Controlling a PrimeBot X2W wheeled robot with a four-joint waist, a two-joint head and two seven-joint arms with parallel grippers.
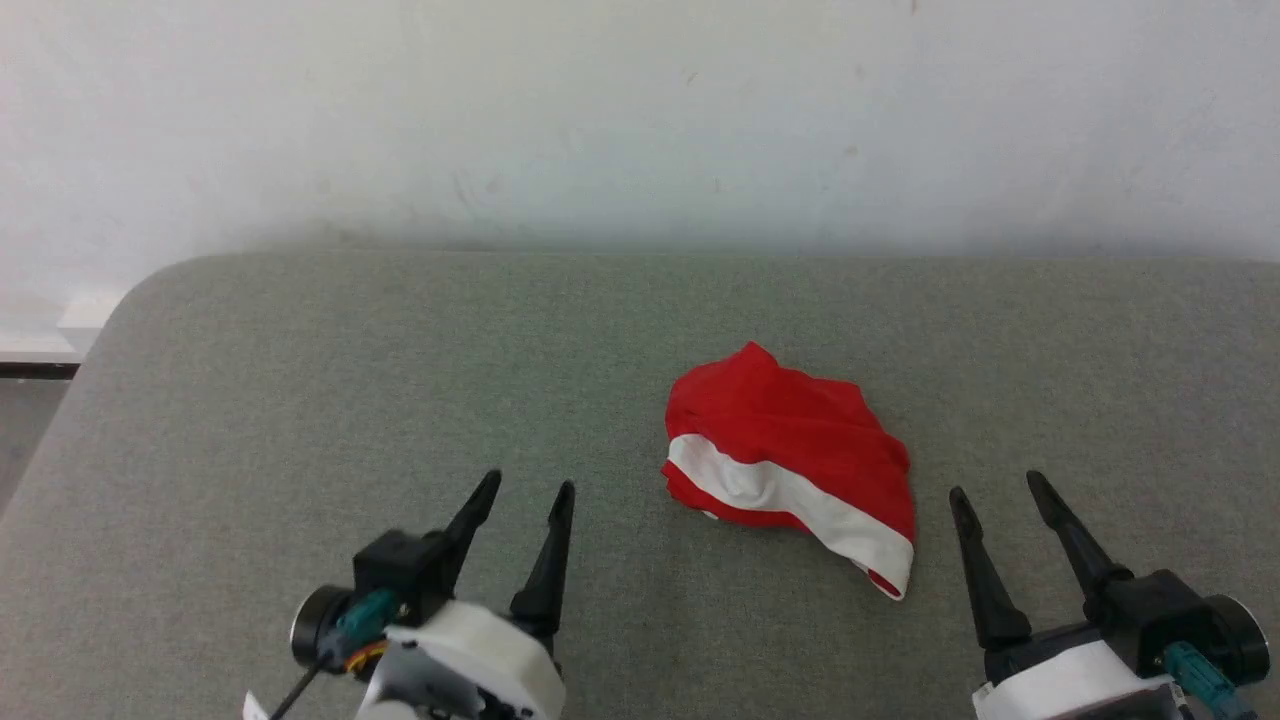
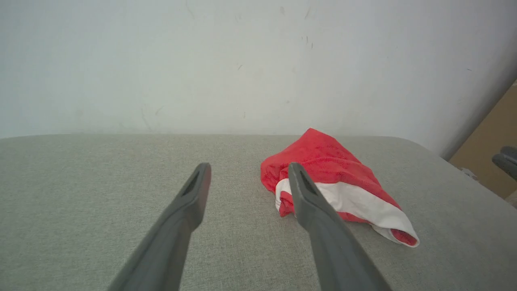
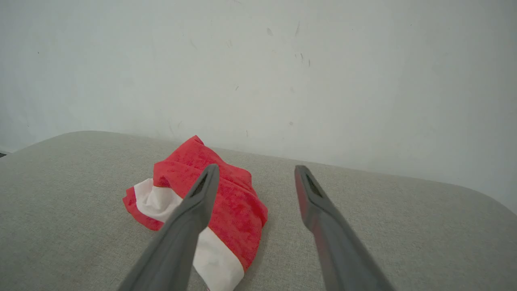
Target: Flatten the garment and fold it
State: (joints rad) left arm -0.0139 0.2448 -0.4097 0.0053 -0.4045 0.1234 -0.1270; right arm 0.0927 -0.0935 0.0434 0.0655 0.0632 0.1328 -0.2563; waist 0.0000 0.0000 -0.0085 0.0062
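The garment (image 1: 790, 450), small bright red shorts with a broad white band, lies crumpled in a heap on the grey padded table (image 1: 400, 380), a little right of centre. My left gripper (image 1: 528, 486) hovers open to the garment's lower left, nothing between its fingers. My right gripper (image 1: 995, 482) is open just right of the garment's lower corner, also holding nothing. In the left wrist view the garment (image 2: 331, 169) sits behind the right finger of my left gripper (image 2: 248, 167). In the right wrist view the garment (image 3: 234, 202) lies behind the left finger of my right gripper (image 3: 256, 169).
A white wall (image 1: 640, 120) rises directly behind the table's far edge. The table's rounded left corner (image 1: 130, 290) drops off to the floor. A brown surface (image 2: 497, 133) shows past the table's right end in the left wrist view.
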